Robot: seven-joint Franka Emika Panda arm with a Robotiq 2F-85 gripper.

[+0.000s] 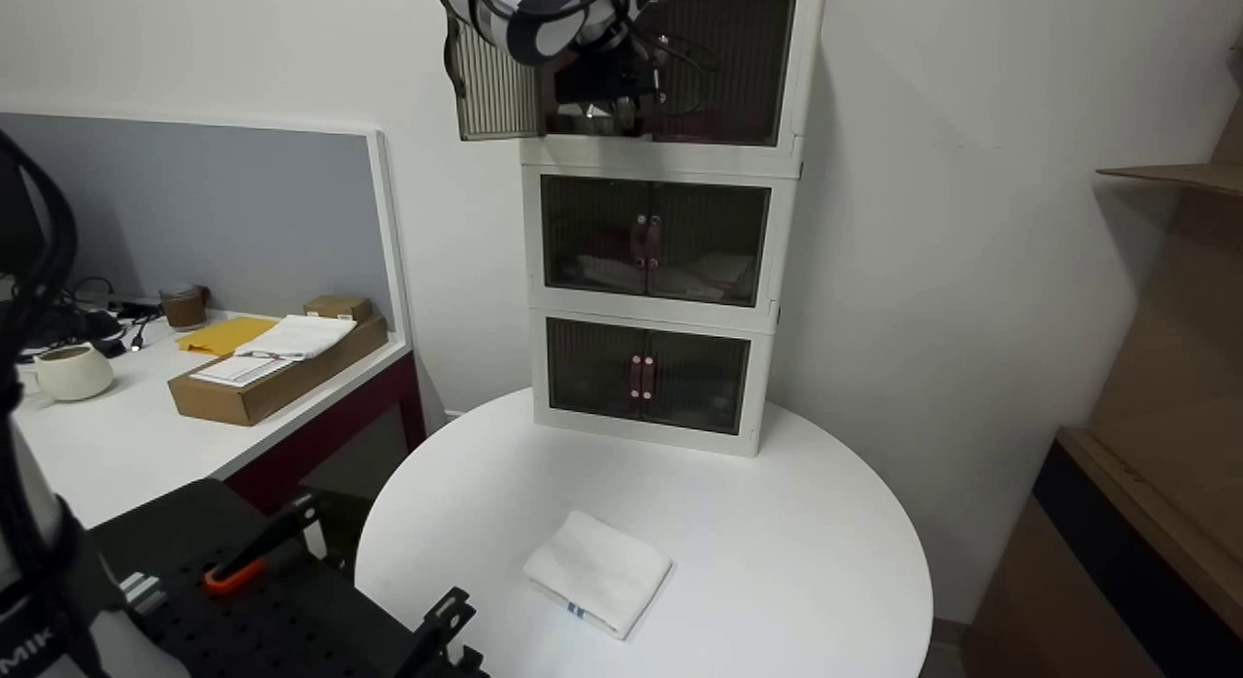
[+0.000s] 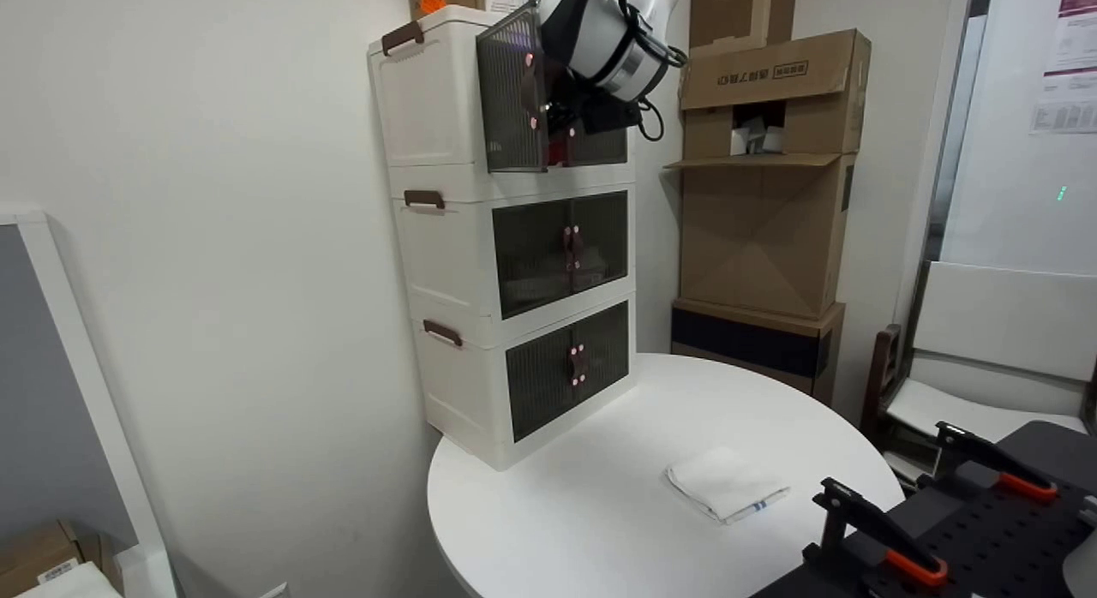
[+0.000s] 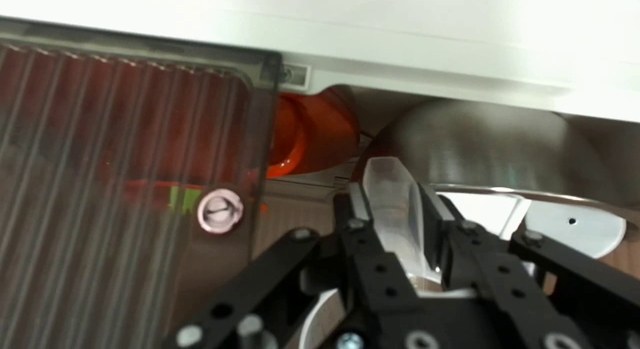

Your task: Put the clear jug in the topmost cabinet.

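Pincer gripping clear jug, pt. hid. bhd it; arm blocks pt. topmost cab.

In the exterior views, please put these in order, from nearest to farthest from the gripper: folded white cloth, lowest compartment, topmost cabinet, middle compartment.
1. Topmost cabinet: highest, with the gripper at its open half.
2. Middle compartment: directly below that.
3. Lowest compartment: at the bottom, standing on the round table.
4. Folded white cloth: lying farther out on that table.
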